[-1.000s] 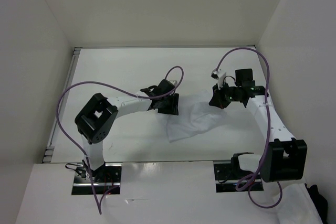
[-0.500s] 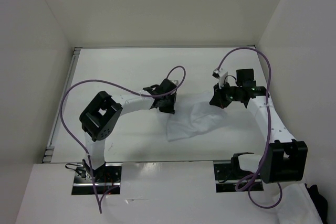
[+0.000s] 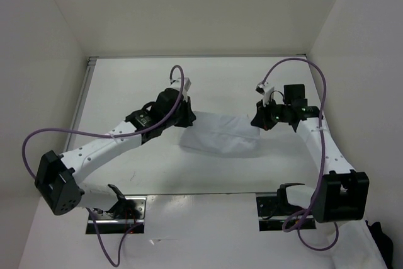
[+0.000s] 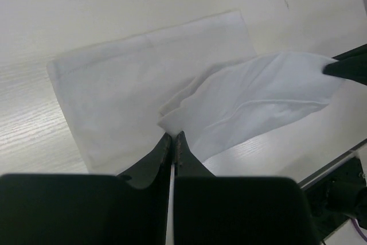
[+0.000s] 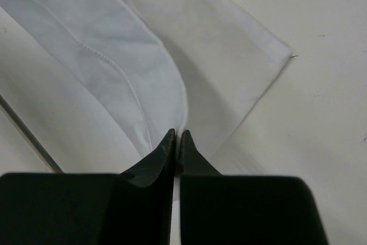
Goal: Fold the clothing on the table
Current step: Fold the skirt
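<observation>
Two pinches: left gripper (image 3: 186,113) and right gripper (image 3: 257,121) each clamped shut on thin white wrinkled fabric garment (image 3: 220,137); carry held edge taut, level, matched speed.

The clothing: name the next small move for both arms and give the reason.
Probably release both pinched points in step, over the flat layer, to lay the fold down on it. The left gripper and the right gripper are each shut on the clothing. A raised fold stretches between them, and the rest lies flat on the table on their far side.
</observation>
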Robot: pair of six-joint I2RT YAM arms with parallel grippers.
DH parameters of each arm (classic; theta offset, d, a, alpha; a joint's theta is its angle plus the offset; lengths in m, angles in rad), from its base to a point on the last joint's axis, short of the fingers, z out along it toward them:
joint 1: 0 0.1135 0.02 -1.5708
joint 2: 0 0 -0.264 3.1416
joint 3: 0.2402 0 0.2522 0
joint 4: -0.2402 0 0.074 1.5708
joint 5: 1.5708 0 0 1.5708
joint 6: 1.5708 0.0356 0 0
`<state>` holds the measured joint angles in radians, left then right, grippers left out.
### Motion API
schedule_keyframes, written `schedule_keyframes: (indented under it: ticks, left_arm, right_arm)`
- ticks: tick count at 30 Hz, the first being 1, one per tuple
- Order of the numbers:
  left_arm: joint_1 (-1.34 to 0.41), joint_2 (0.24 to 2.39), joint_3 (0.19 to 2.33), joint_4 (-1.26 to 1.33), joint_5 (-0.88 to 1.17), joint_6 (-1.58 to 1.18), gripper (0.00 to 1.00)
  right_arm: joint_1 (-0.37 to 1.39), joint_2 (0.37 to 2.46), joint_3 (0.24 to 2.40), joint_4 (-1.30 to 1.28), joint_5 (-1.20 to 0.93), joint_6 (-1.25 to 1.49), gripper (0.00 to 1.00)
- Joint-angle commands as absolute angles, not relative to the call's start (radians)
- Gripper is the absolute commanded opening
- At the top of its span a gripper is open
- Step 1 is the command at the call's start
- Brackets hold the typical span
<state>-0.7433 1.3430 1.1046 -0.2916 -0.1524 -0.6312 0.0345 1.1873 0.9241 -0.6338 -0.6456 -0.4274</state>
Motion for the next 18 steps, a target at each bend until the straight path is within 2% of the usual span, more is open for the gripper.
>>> schedule_keyframes:
  ticks: [1, 11, 18]
  left_arm:
    - [-0.747, 1.348, 1.045, -0.319, -0.169, -0.62, 0.0]
    - [-0.747, 1.436, 1.037, -0.333, -0.241, -0.62, 0.0]
    - [-0.712, 1.47, 1.057, -0.318, -0.262, -0.62, 0.0]
  right_arm:
    - [0.028, 1.229, 0.949, -0.577, -0.713, -0.425, 0.0]
    - [0.028, 1.514, 1.083, -0.522, -0.836, -0.376, 0.0]
    - [0.028, 1.621, 1.109, -0.408, -0.871, -0.339, 0.0]
